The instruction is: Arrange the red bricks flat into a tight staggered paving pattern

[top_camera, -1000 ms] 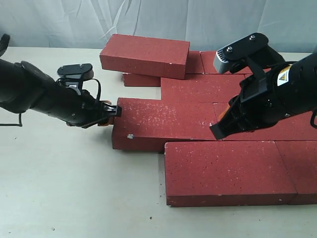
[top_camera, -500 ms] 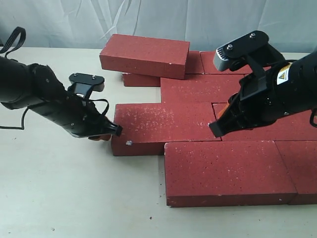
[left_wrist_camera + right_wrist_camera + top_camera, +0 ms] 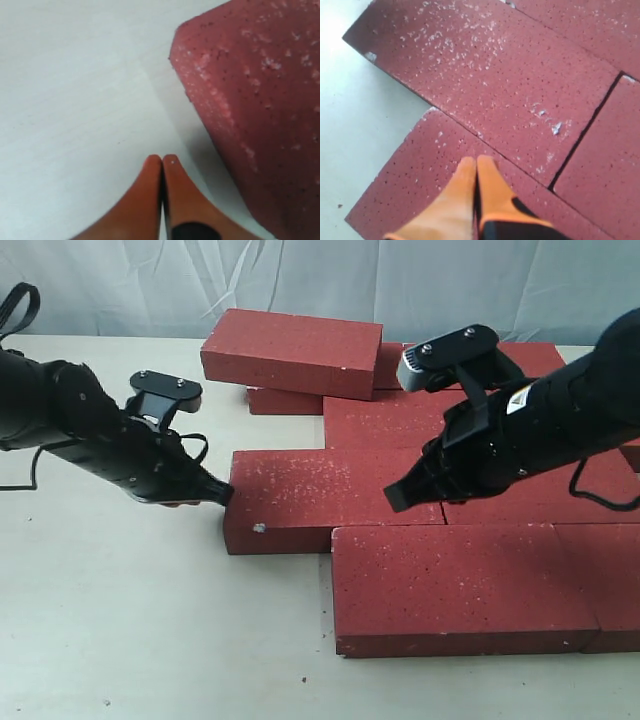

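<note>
Several red bricks lie flat in staggered rows on the pale table [image 3: 120, 630]. The middle-row brick [image 3: 320, 498] juts out leftward, and its corner fills one side of the left wrist view [image 3: 260, 100]. My left gripper [image 3: 222, 495] [image 3: 162, 159] is shut and empty, low over the table beside that brick's left end. My right gripper [image 3: 392, 502] [image 3: 476, 161] is shut and empty too, hovering above the seam between that brick [image 3: 485, 75] and the front brick [image 3: 455, 585] [image 3: 420, 180]. One more brick [image 3: 292, 350] rests tilted on top of the back row.
Bare table spreads left of and in front of the bricks. A pale curtain [image 3: 320, 280] hangs behind the table. A small dark speck [image 3: 301, 678] lies near the front edge.
My left gripper closed and shifted a little beside the brick's left end, and the brick slid slightly. My right arm shifted left, its tip now over the brick seam.
</note>
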`<state>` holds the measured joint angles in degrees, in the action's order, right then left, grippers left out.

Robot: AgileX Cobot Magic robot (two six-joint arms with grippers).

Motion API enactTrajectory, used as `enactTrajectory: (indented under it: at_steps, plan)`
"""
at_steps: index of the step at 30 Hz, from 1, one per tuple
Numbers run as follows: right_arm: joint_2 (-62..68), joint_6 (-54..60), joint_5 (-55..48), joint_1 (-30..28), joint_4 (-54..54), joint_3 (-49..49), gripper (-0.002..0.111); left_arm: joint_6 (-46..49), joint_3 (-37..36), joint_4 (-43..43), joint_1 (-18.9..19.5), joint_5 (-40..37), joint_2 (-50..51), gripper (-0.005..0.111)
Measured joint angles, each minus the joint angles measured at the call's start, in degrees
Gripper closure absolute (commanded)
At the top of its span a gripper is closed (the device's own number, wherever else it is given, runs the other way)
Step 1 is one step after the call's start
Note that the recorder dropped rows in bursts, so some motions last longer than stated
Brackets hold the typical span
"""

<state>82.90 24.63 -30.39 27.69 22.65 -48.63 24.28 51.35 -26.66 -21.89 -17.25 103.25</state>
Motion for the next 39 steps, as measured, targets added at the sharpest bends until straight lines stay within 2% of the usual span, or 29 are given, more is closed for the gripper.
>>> enactTrajectory:
  at_steps: [8, 15, 21, 28, 32, 34, 39]
  plan:
    - [6.8, 0.2, -4.5, -0.4, -4.0, -7.7, 0.109, 0.0, 0.0, 0.4, 8.8, -4.5, -2.8, 0.106]
    - [10.7, -2.1, -11.3, -7.4, -2.3, -15.6, 0.109, 0.0, 0.0, -0.7, 14.8, -4.8, -6.9, 0.106]
    - [11.3, -5.5, -17.8, -12.0, -2.9, -20.0, 0.109, 0.0, 0.0, -4.2, 15.9, -4.7, -8.8, 0.106]
    - [11.3, -6.7, -20.0, -12.7, -4.8, -21.2, 0.109, 0.0, 0.3, -8.7, 15.9, -4.2, -8.9, 0.106]
    - [12.0, -6.8, -17.8, -12.7, -5.9, -22.6, 0.109, 0.0, 4.9, -8.4, 16.1, -3.6, -8.9, 0.106]
    - [14.9, -6.8, -18.2, -12.7, -7.9, -27.2, 0.109, 0.0, 9.5, -8.3, 17.5, -3.5, -7.9, 0.107]
    - [27.8, -11.9, -18.8, -12.7, -13.8, -45.2, 0.109, -0.3, 26.9, -9.2, 22.5, -6.1, 2.0, 0.107]
